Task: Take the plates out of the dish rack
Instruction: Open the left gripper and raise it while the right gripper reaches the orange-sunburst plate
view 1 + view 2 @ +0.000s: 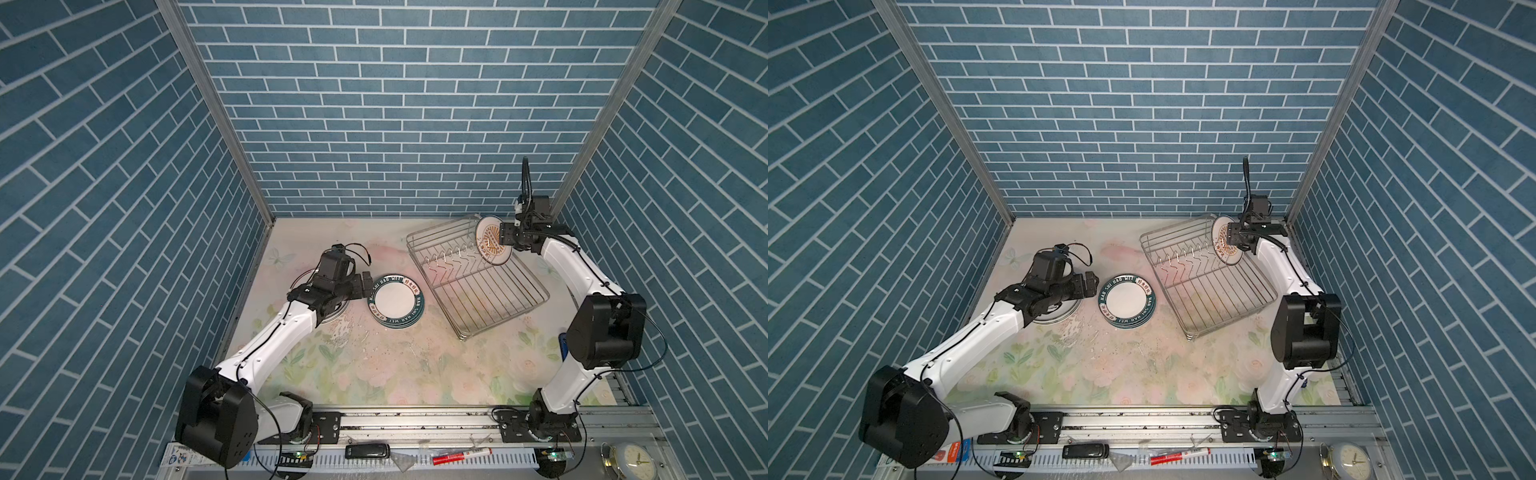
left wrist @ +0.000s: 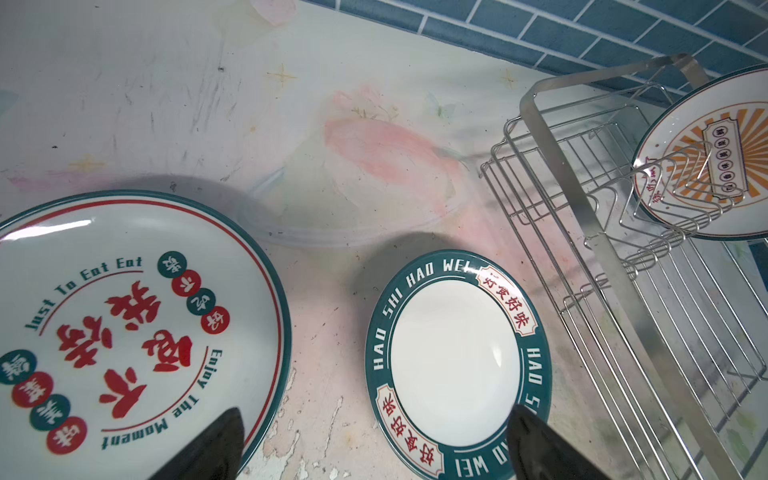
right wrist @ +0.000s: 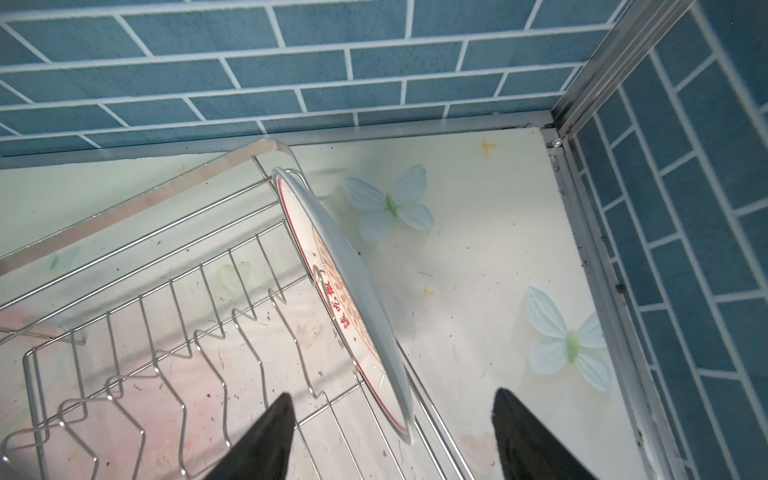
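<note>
One plate only remained for us to unload. Nearest, we logged the left gripper [image 2: 374, 409] spread wide and empty above the table, between a red-character plate [image 2: 124, 332] lying flat and a stack of green-rimmed plates [image 1: 395, 300], both already out; beyond them, the dish rack [image 1: 490, 291], its slots bare but the farthest. There the sunburst plate [image 1: 490, 245] stood on edge, the right gripper [image 3: 393, 392] straddling its rim with jaws apart, not yet gripping it.
</note>
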### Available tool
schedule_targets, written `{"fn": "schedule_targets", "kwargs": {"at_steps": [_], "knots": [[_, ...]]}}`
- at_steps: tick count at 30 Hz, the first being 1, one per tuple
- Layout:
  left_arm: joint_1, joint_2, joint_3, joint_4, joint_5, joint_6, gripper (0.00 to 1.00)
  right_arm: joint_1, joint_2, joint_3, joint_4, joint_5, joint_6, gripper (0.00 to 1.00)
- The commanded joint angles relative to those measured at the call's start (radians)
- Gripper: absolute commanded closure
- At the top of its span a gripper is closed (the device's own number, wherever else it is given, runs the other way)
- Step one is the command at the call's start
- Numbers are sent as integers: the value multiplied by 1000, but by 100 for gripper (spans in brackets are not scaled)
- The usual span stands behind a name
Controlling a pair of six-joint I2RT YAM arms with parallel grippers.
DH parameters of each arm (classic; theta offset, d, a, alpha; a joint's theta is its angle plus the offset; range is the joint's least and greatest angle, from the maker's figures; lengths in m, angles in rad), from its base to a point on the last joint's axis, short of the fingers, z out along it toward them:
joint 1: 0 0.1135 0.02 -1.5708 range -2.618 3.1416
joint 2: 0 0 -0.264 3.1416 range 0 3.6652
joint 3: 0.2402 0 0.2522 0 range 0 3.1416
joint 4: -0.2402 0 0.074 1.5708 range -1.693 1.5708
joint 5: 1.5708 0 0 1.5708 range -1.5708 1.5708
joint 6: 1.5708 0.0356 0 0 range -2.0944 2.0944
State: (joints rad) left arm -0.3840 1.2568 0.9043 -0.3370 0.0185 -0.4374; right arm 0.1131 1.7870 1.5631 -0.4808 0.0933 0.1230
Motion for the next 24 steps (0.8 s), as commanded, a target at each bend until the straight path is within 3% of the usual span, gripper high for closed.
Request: {"fn": "schedule_targets", "kwargs": {"at_steps": [1,13,24], "knots": [[1,5,1,-27,-35,-8,1,-5,44,75,11,-46,-29,28],[1,10,11,-32,-12,-4,1,-25,192,218,-23,-44,-59,49],[4,32,15,-33,-10,-18,1,-44,230,203,10,-202,-83,65]]}}
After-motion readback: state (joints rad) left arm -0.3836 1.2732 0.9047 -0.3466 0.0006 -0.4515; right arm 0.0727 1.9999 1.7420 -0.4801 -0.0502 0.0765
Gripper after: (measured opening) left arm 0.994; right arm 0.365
